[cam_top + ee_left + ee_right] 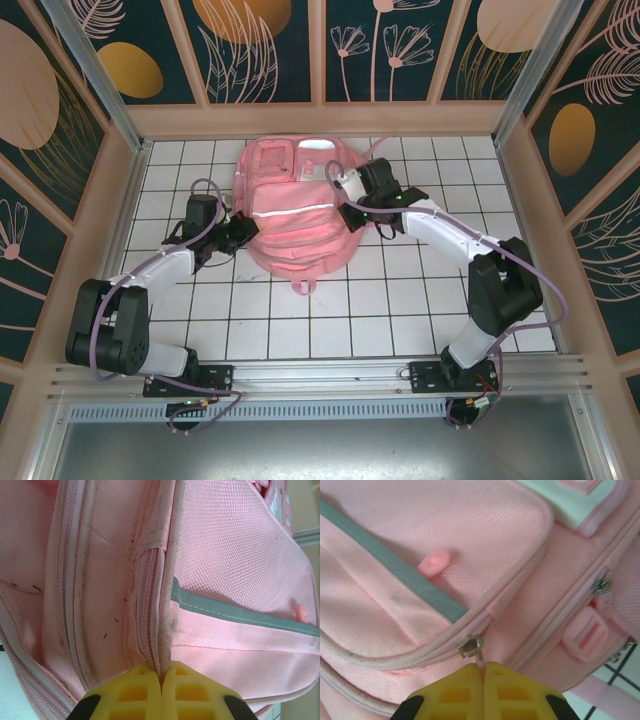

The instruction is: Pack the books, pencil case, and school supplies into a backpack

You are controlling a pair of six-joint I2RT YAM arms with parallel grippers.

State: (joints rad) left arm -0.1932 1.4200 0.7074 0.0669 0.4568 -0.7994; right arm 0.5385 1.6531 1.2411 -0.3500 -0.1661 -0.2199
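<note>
backpack: i've got the backpack [295,215] in the upper middle of the top view, lying flat on the tiled table [400,300], long axis running from top of frame toward the bottom.
left gripper: my left gripper [238,232] is at the bag's left edge; on the left wrist view the yellow fingers are pressed together at bottom centre, pinching a ridge of pink fabric along a seam [150,605].
right gripper: my right gripper [340,190] is at the bag's upper right edge; on the right wrist view the fingers meet at bottom centre, nipping the thin pull tab [481,663].
zip slider: the metal zip slider [471,646] sits just above my right fingertips, touching the tab i'm holding.
key relation: the zip track curves from the slider toward the lower left of the right wrist view and also climbs to the upper right round the pocket with the grey strip [395,570]; i can't tell which side is closed.
nearer arm: right arm owns the zip; left looks like the anchor.
next call: i reckon the pull has to follow the track, with the left pinch bracing the fabric.
</note>
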